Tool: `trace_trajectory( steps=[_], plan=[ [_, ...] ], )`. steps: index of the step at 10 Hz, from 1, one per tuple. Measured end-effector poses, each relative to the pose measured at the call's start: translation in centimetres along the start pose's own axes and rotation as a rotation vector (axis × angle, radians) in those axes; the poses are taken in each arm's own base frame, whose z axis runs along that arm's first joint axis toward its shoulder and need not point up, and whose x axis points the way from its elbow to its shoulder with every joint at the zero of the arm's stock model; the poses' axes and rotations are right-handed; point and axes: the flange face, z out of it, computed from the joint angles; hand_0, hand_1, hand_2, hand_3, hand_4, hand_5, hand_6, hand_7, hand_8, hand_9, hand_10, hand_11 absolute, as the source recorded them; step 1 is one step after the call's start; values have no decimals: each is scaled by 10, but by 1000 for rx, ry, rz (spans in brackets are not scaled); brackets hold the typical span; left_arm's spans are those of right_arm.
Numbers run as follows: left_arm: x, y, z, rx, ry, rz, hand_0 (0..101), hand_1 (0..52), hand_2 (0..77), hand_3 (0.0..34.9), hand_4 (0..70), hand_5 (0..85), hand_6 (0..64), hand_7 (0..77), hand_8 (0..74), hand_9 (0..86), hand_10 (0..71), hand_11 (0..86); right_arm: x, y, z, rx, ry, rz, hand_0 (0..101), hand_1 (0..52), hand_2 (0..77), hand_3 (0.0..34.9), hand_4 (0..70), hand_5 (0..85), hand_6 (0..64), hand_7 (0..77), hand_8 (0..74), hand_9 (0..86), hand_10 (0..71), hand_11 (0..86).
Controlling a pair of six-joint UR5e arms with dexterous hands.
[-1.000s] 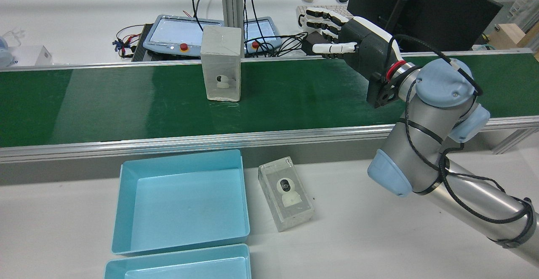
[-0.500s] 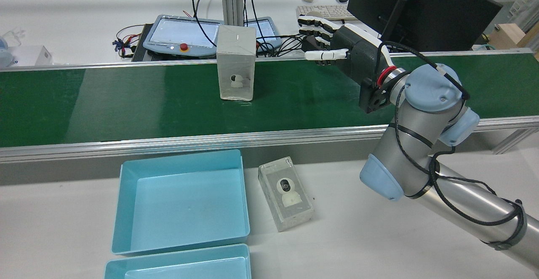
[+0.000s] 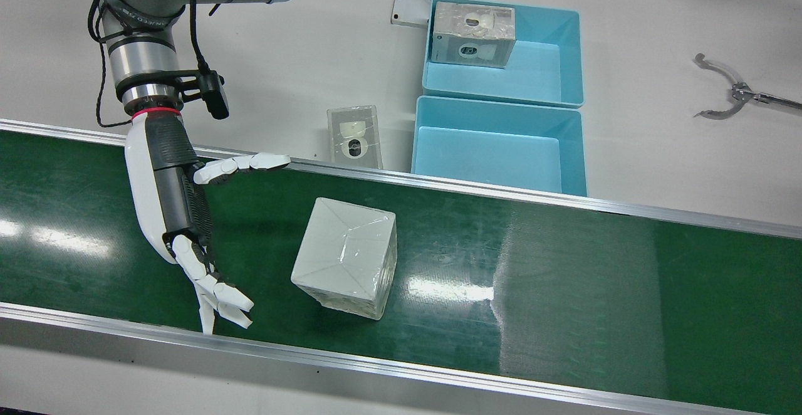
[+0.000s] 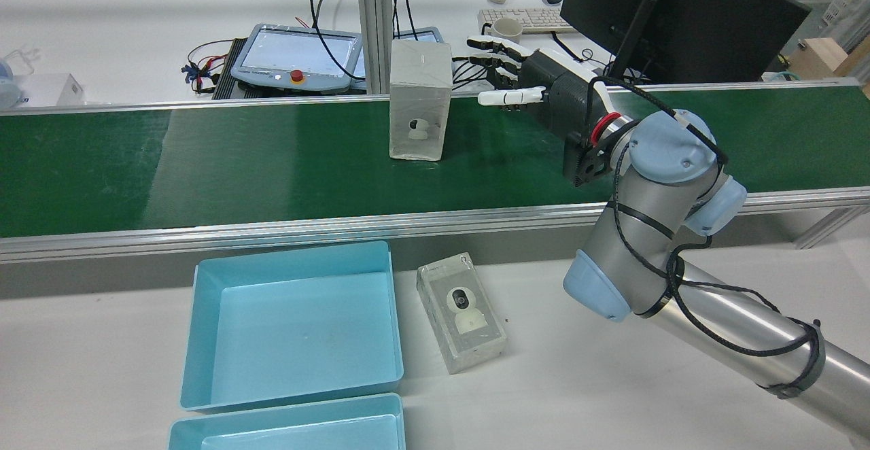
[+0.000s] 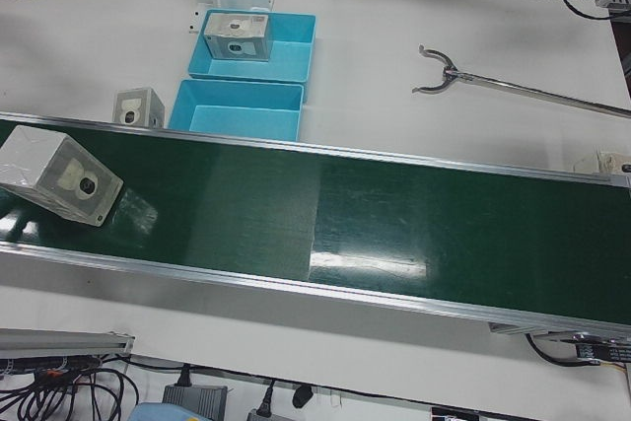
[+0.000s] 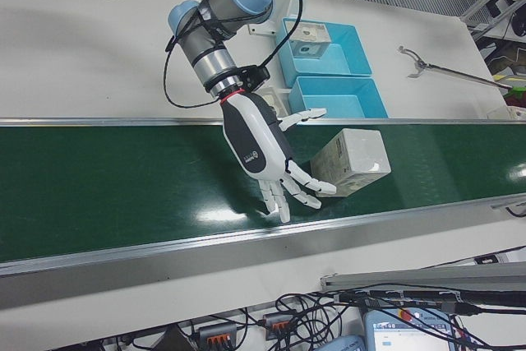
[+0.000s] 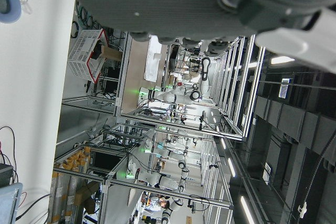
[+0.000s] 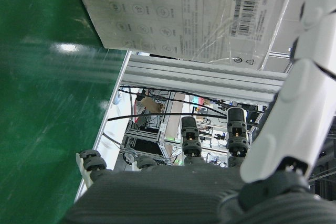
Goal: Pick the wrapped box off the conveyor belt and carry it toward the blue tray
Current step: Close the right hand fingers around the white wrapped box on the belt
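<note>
Fingers [image 3: 216, 293] of the right hand [image 3: 182, 214] spread wide, holding nothing; the wrapped box [image 3: 346, 256] stands on the conveyor belt [image 3: 564, 277] just beyond their tips, untouched. Nearer blue tray [image 3: 501, 152] is empty; farther tray [image 3: 545, 83] holds a camera box [image 3: 474, 42].

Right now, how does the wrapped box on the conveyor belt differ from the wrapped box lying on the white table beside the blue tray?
The wrapped box on the belt stands upright on the green conveyor belt; the wrapped box on the table lies flat beside the blue tray. The open right hand is near the belt box; no hand is near the table box. Both carry a camera picture under clear wrap.
</note>
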Motion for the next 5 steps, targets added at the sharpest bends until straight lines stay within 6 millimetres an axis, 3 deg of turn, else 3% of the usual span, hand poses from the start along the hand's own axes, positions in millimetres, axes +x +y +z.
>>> trace_trajectory(
  steps=[5],
  plan=[
    [0,0,0,0,0,0,0,0,11,0,0,5,0,5,5,0,0,0,2,2,9,0,-11,1,398,82,136,302,142,175,0,164,0,22,38,65]
  ],
)
